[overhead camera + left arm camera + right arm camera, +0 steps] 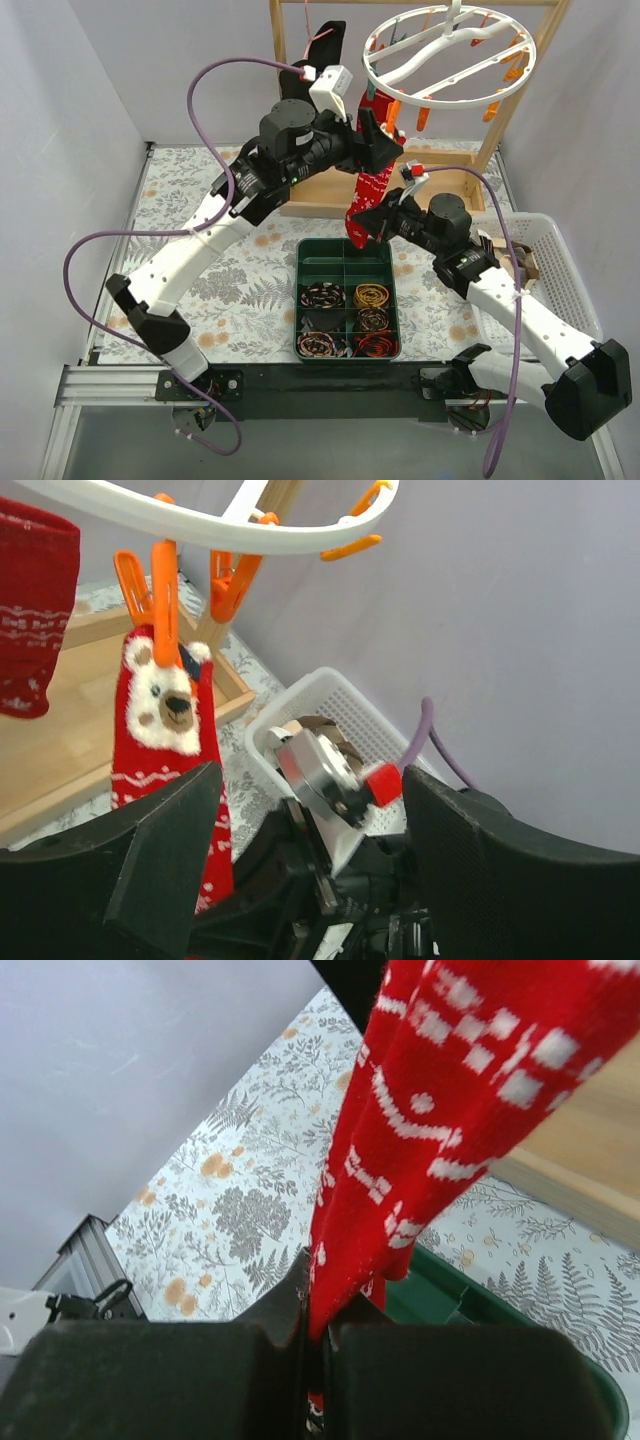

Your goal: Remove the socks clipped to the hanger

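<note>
Over the worktop's point(200, 200) far edge, the hanger point(452, 28) holds a red sock point(370, 190), its lower end clamped in the right claw point(368, 228). From the left wrist, the left claw point(310, 780) gapes near the orange clip point(165, 590); I'd pinch that clip open before pulling. The right wrist shows floral cloth point(230, 1160) and grey wall point(120, 1060).

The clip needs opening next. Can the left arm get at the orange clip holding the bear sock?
Probably yes: the left gripper is open near the orange clip, with nothing between them.
</note>
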`<state>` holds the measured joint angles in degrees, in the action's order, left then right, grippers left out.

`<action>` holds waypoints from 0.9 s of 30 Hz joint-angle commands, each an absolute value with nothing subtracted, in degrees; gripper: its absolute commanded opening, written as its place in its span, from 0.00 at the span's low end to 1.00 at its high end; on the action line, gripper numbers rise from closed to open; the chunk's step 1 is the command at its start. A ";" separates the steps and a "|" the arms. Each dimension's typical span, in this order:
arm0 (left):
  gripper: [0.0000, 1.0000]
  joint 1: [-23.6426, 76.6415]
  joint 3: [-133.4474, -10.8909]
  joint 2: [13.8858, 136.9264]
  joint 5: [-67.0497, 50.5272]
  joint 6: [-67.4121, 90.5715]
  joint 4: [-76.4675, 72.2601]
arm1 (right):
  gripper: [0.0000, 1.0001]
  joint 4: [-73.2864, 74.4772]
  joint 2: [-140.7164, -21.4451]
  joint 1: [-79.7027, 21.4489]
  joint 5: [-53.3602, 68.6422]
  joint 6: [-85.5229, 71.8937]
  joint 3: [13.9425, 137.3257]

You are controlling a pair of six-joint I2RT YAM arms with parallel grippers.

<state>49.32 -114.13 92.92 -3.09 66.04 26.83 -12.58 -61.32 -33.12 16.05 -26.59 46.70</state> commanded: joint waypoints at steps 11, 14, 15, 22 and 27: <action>0.71 34.01 -120.39 103.61 -36.65 73.56 16.53 | 0.01 -0.09 -56.25 -31.64 22.94 -21.71 49.30; 0.67 34.01 -121.99 106.95 -39.28 75.05 14.86 | 0.01 -0.09 -55.90 -31.11 23.12 -21.71 49.92; 0.65 34.01 -121.82 107.48 -39.98 75.49 13.11 | 0.01 -0.09 -55.81 -30.94 23.12 -21.62 50.36; 0.61 34.01 -118.21 107.84 -37.80 78.05 4.31 | 0.01 2.11 -55.55 -30.59 23.20 -21.27 51.76; 0.61 34.10 -119.44 110.30 -36.92 80.33 0.62 | 0.01 2.55 -55.99 -30.50 23.55 -21.18 52.47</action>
<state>34.09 -117.84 110.69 -37.30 78.22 6.26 0.60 -56.55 -30.35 20.91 -22.06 49.84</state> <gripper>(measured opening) 0.610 0.024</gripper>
